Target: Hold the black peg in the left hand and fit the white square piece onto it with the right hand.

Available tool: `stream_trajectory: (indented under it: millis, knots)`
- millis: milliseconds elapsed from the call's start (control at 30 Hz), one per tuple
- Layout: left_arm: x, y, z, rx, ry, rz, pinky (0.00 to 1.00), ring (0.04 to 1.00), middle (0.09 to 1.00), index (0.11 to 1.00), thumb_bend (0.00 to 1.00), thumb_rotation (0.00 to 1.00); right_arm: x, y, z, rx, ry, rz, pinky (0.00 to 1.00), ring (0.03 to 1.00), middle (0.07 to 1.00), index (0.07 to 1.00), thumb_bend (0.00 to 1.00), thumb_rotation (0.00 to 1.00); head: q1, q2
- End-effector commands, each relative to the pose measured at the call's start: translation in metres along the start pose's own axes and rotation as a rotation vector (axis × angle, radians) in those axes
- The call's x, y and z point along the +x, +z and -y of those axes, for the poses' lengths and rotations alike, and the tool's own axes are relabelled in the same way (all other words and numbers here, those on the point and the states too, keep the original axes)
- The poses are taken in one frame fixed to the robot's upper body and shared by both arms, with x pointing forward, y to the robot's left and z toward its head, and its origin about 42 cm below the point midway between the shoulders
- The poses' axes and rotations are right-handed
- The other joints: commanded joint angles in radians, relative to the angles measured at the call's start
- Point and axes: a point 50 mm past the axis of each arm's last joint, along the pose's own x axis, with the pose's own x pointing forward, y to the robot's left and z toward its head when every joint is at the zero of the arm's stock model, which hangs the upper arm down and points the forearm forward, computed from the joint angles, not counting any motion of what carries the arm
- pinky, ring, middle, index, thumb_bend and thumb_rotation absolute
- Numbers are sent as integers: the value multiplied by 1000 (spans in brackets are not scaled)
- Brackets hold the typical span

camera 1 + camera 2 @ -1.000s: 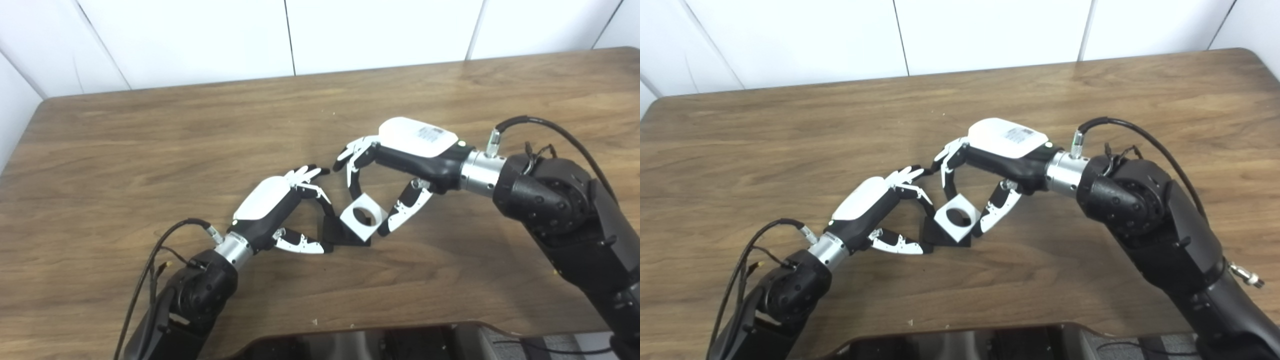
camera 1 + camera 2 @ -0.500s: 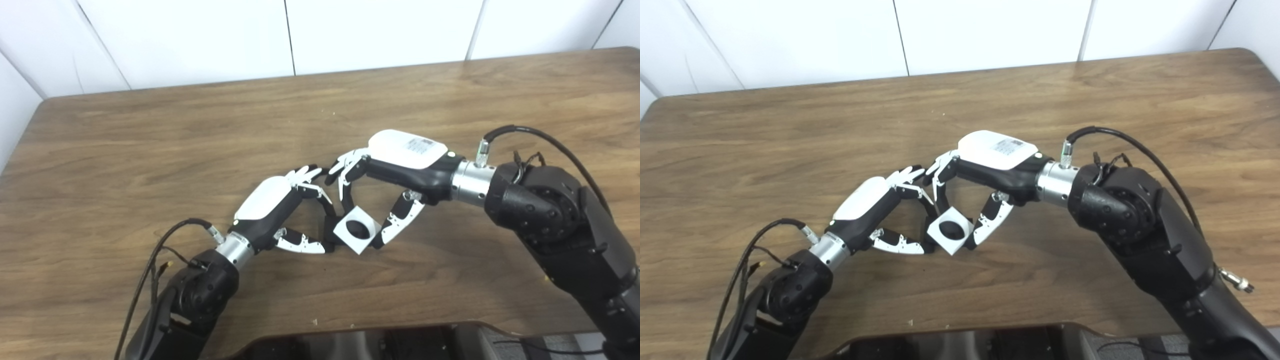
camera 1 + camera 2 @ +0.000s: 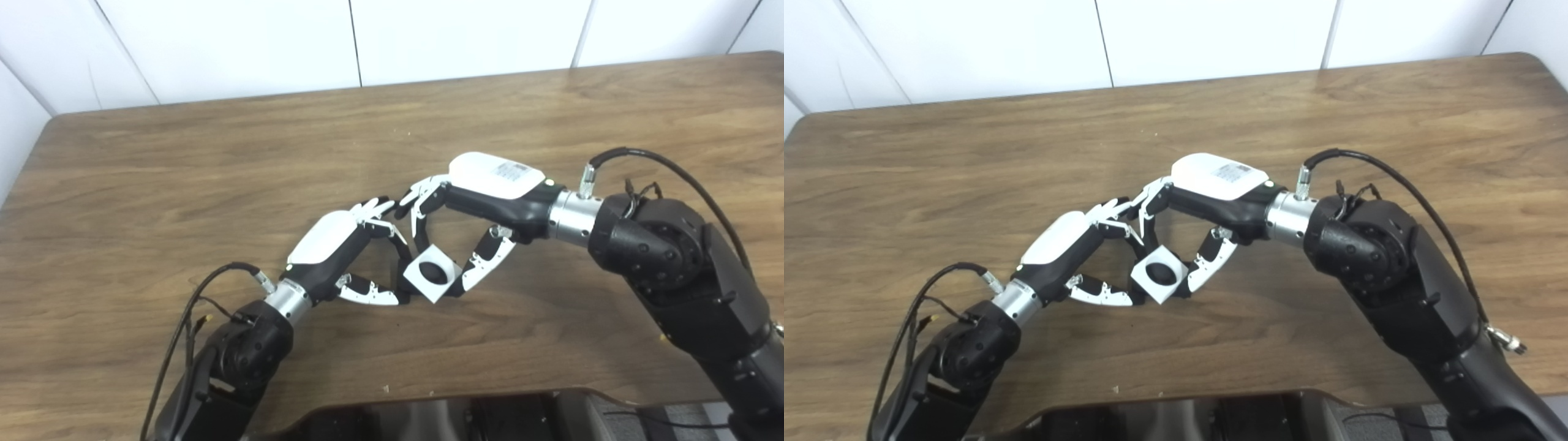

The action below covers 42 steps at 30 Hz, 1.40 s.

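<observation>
The white square piece (image 3: 432, 274) with a round hole sits pinched between the thumb and fingers of my right hand (image 3: 484, 196), near the table's middle. The dark top of the black peg (image 3: 433, 274) shows inside the hole; the rest of the peg is hidden under the piece and fingers. My left hand (image 3: 349, 251) is closed around the peg's left side, its thumb and fingers touching the white piece. In the right eye view the piece (image 3: 1159, 274) sits the same way between the left hand (image 3: 1072, 251) and the right hand (image 3: 1213, 196).
The wooden table (image 3: 184, 184) stretches around both hands. White wall panels (image 3: 367, 37) stand behind the far edge. A dark part of the robot's body (image 3: 465, 416) lies at the near edge. Cables run along both forearms.
My right hand moved the white piece left and down over the black peg, so the peg's base is now covered. The left hand stayed put. The camera tilted slightly.
</observation>
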Motion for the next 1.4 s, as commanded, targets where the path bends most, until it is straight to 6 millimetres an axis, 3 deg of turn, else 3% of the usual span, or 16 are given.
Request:
stream_trajectory:
  millis: [0,900,1367]
  knots:
    - [-3,-4,12,36,-85,-43,1000,1000,960,490,521,78,2,1,20,-40,-59,14,765,863,802,480,518,138,1,1]
    - [-2,-2,11,30,-85,-47,1000,1000,963,490,521,78,-3,-14,23,-44,-37,-42,787,865,801,481,518,136,3,21]
    - [0,-2,11,25,-90,-49,1000,1000,964,490,521,76,10,-12,13,-41,-15,-25,759,859,804,481,519,135,3,27]
